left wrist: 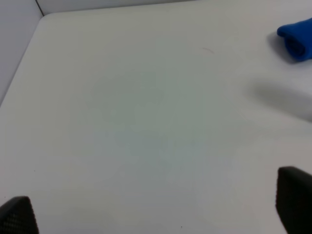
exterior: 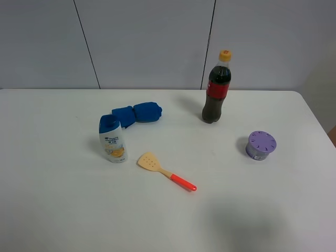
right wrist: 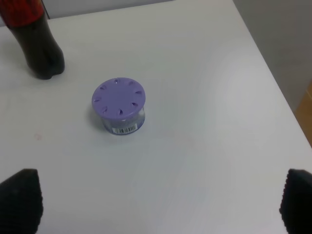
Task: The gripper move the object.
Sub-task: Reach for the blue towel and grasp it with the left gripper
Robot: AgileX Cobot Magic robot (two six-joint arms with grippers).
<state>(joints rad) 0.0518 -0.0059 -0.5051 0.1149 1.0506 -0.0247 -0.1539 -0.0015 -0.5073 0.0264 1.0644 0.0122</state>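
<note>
The royal-blue cloth bundle (exterior: pixel 137 114) lies on the white table (exterior: pixel 63 199) at the back, just behind the shampoo bottle (exterior: pixel 112 139). Its end shows in the left wrist view (left wrist: pixel 298 40). Neither gripper shows in the exterior high view. My left gripper (left wrist: pixel 156 209) is open and empty over bare table, far from the bundle. My right gripper (right wrist: pixel 158 200) is open and empty, a little short of the purple container (right wrist: pixel 119 105).
A cola bottle (exterior: pixel 217 88) stands at the back centre and also shows in the right wrist view (right wrist: pixel 36 41). A purple lidded container (exterior: pixel 260 145) sits to the right. A yellow spatula with a red handle (exterior: pixel 165 171) lies in the middle. The table's right edge (right wrist: pixel 273 78) is near.
</note>
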